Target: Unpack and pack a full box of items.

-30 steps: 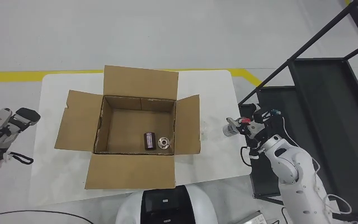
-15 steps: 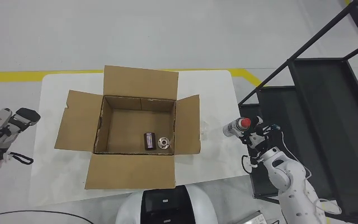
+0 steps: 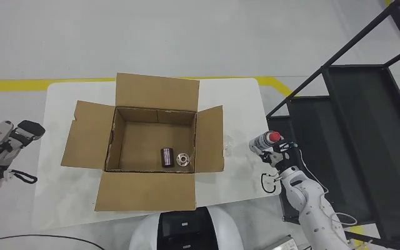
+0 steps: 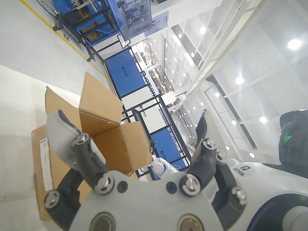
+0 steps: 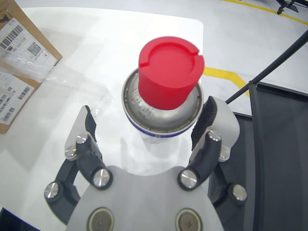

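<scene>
Left pincer (image 4: 130, 118) spread, empty, beyond left edge of white worktop (image 3: 237, 100) | open brown cardboard box (image 3: 156, 90) mid-worktop: dark cylinder (image 3: 167, 157), round metal piece (image 3: 183, 159) inside, unpacking looks unfinished | red-capped silver spray can (image 5: 168, 73) at right edge, right pincer (image 5: 149, 106) released around it.

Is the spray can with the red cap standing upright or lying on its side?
Upright. The can stands on its base on the table, with its cap pointing up.
</scene>
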Robot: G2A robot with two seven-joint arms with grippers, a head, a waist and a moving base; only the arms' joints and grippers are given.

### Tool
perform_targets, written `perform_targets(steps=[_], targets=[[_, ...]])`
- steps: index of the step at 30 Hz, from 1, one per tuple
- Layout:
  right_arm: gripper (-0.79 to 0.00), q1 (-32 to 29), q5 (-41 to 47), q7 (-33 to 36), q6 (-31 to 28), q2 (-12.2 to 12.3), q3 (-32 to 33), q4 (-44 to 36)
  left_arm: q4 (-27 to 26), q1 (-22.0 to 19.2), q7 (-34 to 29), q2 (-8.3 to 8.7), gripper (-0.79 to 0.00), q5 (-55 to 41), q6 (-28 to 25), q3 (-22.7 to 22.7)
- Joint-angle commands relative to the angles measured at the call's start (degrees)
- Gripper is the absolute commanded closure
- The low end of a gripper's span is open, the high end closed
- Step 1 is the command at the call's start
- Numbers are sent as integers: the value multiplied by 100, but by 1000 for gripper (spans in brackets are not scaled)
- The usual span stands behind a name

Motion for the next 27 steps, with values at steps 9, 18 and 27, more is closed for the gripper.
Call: perform_targets(steps=[9, 18, 27], targets=[[-785, 343, 243, -125, 262, -57, -238, 406, 0, 0, 0, 0, -785, 0, 0, 0], [0, 405, 315, -272, 276, -74, -332, 444, 0, 0, 0, 0, -785, 0, 0, 0], [0, 324, 500, -476, 293, -90, -354, 30, 0, 0, 0, 0, -785, 0, 0, 0]])
